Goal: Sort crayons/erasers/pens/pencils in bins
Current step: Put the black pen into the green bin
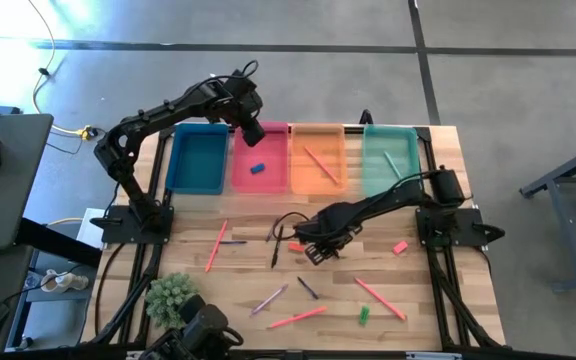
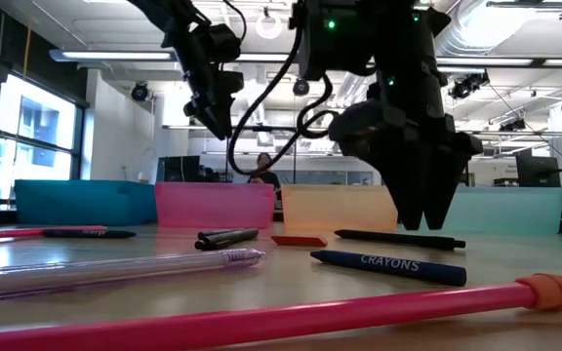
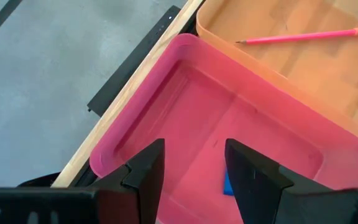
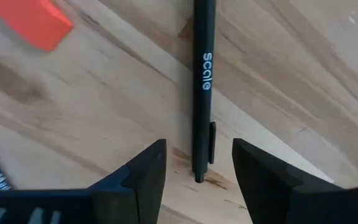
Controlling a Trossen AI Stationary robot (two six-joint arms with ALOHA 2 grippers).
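A pink pencil (image 2: 261,317) lies closest along the front edge. The right gripper (image 4: 194,165) hangs mid-table, fingers apart astride a black pen (image 4: 202,87), a red eraser (image 4: 39,22) near it at ten o'clock. The left gripper (image 3: 194,165) hovers spread and empty over the pink bin (image 3: 166,81), where a blue eraser (image 1: 257,168) lies.

Four shallow plastic bins (image 1: 197,180): blue, pink, orange, teal. Four small chunky erasers (image 1: 258,168): blue, red, pink, green. Two dark robot arms (image 1: 158,115).
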